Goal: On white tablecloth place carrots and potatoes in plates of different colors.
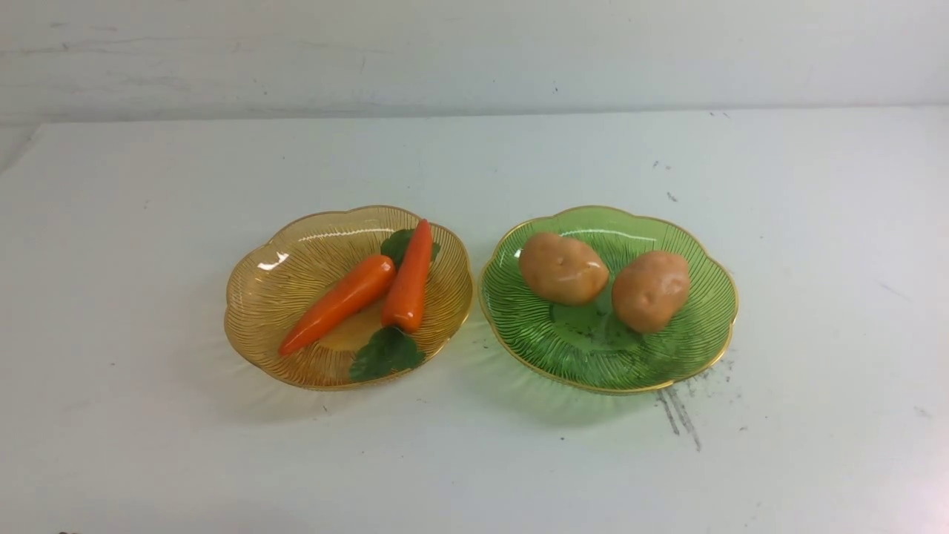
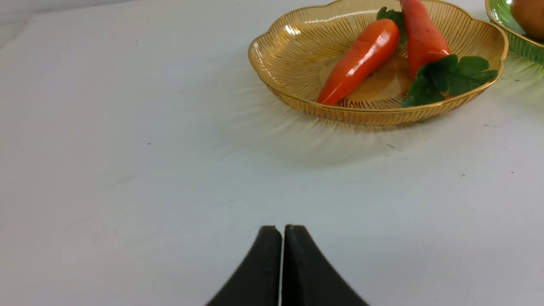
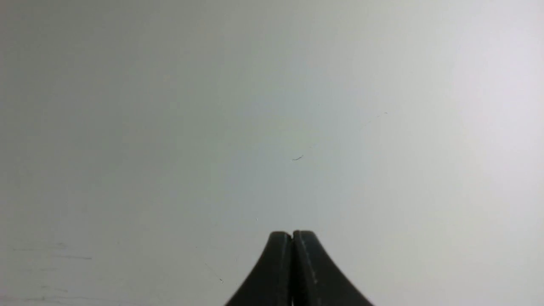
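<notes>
Two orange carrots (image 1: pixel 341 302) (image 1: pixel 408 277) lie side by side in the amber-yellow plate (image 1: pixel 259 297) at centre left of the white tablecloth (image 1: pixel 133 259). Two tan potatoes (image 1: pixel 563 268) (image 1: pixel 650 290) rest in the green plate (image 1: pixel 712 311) just to its right. Neither arm shows in the front view. In the left wrist view my left gripper (image 2: pixel 282 227) is shut and empty, a good way short of the amber plate (image 2: pixel 272 59) and its carrots (image 2: pixel 361 59) (image 2: pixel 423 36). My right gripper (image 3: pixel 292 233) is shut and empty facing the bare white wall.
Grey-black scuff streaks (image 1: pixel 678 415) mark the cloth in front of the green plate. A white wall (image 1: pixel 474 52) rises behind the table's far edge. A sliver of the green plate (image 2: pixel 525 42) with a potato (image 2: pixel 529 15) shows in the left wrist view.
</notes>
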